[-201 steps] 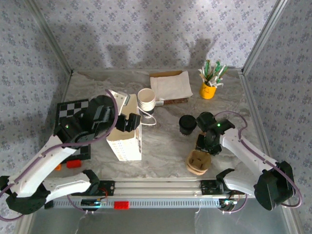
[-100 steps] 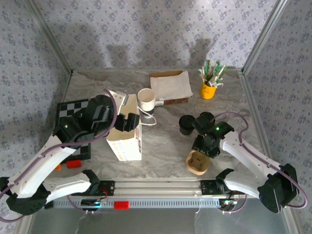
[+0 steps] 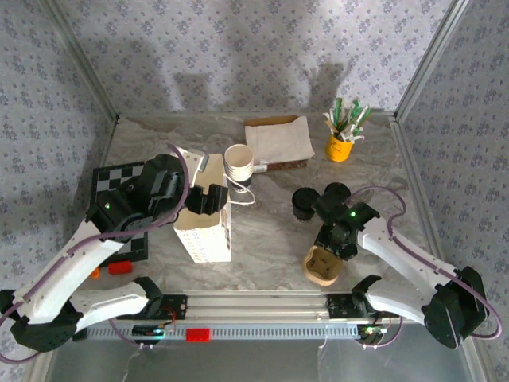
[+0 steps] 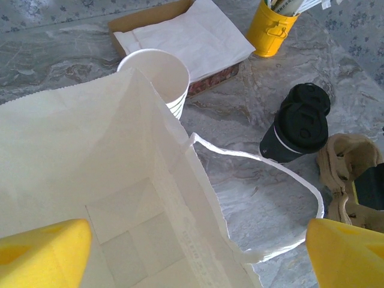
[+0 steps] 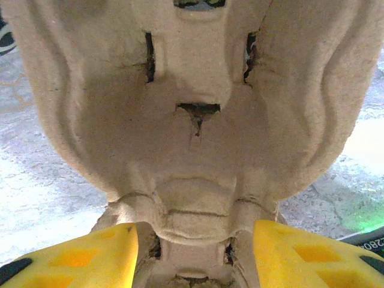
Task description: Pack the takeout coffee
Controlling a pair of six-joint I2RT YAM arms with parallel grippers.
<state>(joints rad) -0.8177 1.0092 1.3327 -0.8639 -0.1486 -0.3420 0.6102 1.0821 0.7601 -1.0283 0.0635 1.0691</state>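
White paper bag [image 3: 205,235] is standing open at the left of the table [image 3: 270,227] in the top view, with the left gripper [image 3: 208,199] hovering at its mouth. The coffee cup [image 3: 238,163] is sitting just behind the bag and outside it, so the packing itself is not yet done. The right gripper [image 3: 330,243] is reaching down onto the cardboard carrier [image 3: 320,267], near a dark cup [image 3: 305,203] with a black lid.

From the left wrist, the jaws are standing wide apart astride the bag's right-hand wall, clamping nothing. What shows of the bag's inside is lying empty, and the coffee cup is waiting beyond its far edge.

From the right wrist, the yellow fingers [image 5: 78,255] are flanking the carrier's narrow end. I cannot tell whether they are pinching it. By my reading, moving the cup is all still left to do.
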